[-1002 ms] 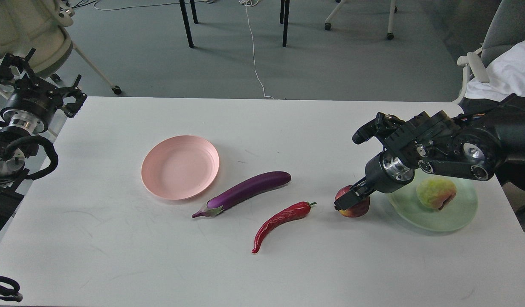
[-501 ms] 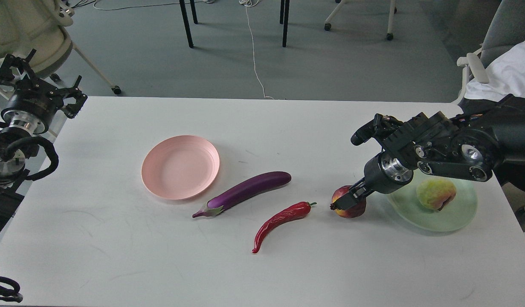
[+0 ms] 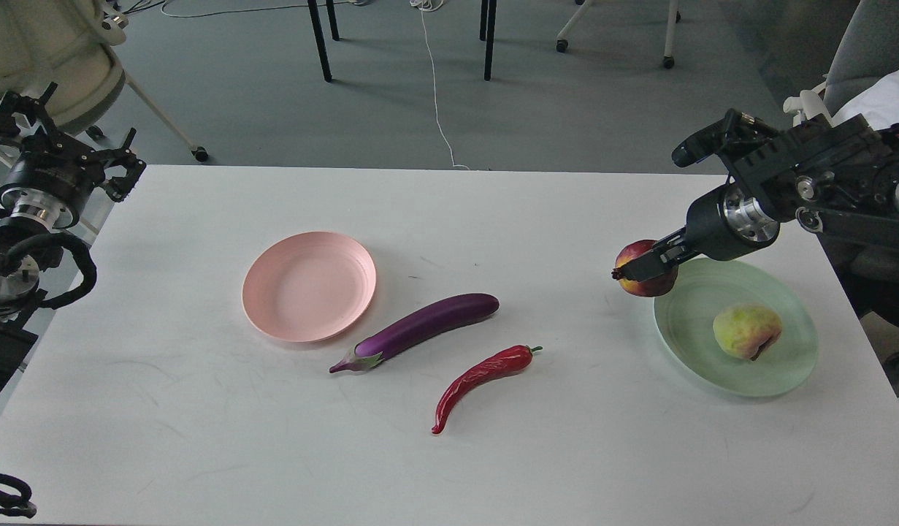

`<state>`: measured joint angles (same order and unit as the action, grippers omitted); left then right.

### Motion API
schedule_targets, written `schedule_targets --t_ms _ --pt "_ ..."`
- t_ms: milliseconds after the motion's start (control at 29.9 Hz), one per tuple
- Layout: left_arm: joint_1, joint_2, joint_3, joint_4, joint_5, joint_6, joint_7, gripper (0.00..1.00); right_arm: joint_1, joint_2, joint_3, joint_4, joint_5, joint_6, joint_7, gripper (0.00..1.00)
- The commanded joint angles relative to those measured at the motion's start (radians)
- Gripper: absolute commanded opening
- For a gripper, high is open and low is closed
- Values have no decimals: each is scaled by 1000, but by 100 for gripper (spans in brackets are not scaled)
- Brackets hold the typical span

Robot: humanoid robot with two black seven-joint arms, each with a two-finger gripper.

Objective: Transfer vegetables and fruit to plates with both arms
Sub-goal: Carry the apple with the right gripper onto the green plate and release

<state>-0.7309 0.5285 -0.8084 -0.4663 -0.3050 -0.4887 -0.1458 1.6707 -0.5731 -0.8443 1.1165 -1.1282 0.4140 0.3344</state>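
While the white table [image 3: 201, 438] lay mostly bare along its near edge and across its far strip, the things on it sat in a loose band through the middle, well clear of every edge but the right one. Open tabletop lay between the pink plate [image 3: 309, 286] at left centre and the mint green plate [image 3: 735, 326] near the right edge, broken only by the purple eggplant [image 3: 420, 326] just right of the pink plate and the red chili pepper [image 3: 482, 376] lying nearer and to its right, the two close but apart.

The right gripper [image 3: 643, 269] was clamped on the dark-red fruit [image 3: 645, 267], holding it clear of the table just at the far left rim of the green plate. A second before, that fruit had rested on the table to the left of the green plate with the gripper down around it; since then the right arm had risen and drawn back toward the far right, carrying the fruit up with it. The eggplant, the chili and both plates had not shifted.

The left gripper [image 3: 120, 172] hung by the far left corner of the table, about where it had been; its fingers were spread wide apart.

The green plate held the yellow-green fruit [image 3: 746, 331], right of its centre. The pink plate held nothing.
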Motion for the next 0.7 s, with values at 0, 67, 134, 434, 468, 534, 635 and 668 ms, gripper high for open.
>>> schedule_targets --t_ms 0,67,134,434,468,534,635,668 --pt "-1 -2 2 0 0 0 2 98 -78 -50 5 -12 -22 -1 0 59" --pt "-1 -4 2 0 0 0 0 98 -110 -51 5 -41 -25 -4 0 59" --pt "-1 -4 0 0 1 0 0 98 -129 -51 5 -56 -25 -14 0 60" --pt "-4 -2 -2 0 1 0 2 98 -146 -39 10 -64 -22 -72 -2 91" --pt "-4 -2 0 0 1 0 2 98 -141 -39 10 -61 -21 -72 -2 94" --pt "-2 -2 2 0 1 0 2 98 -138 -37 11 -57 -19 -70 -2 95" --pt "-2 -2 2 0 1 0 0 98 -132 -34 11 -52 -18 -70 0 95" --pt "-2 -2 2 0 0 0 0 98 -129 -28 11 -52 -18 -70 0 95"
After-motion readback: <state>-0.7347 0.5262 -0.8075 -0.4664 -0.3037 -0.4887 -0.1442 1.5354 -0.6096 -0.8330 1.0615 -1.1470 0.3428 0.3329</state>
